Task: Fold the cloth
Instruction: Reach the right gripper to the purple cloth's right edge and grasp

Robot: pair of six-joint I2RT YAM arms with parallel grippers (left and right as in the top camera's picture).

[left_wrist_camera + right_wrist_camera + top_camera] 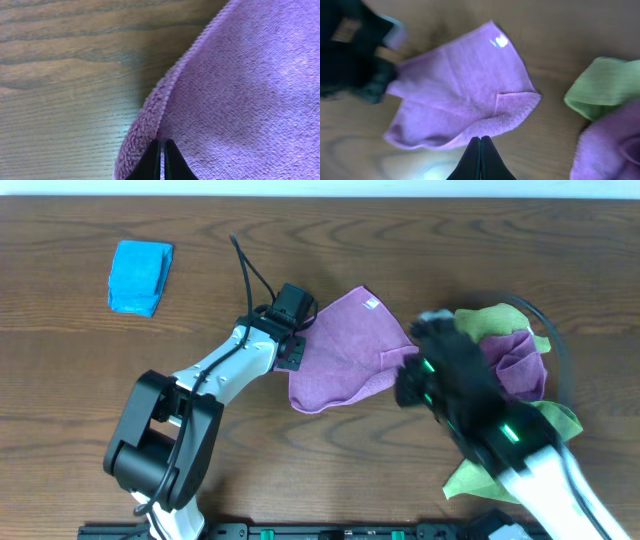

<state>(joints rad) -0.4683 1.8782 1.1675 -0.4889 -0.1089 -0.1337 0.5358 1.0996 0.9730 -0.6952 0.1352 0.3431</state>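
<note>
The lilac cloth lies on the table's middle, with a flap turned over at its right side and a white label at its far corner. My left gripper sits at the cloth's left edge. In the left wrist view it is shut, pinching the cloth at a raised fold along the hem. My right gripper is blurred at the cloth's near right edge. In the right wrist view it is shut, its tips well above the cloth; nothing shows between them.
A folded bright blue cloth lies at the far left. To the right, a second crumpled purple cloth rests on light green cloths, partly under my right arm. The wooden table carries it all.
</note>
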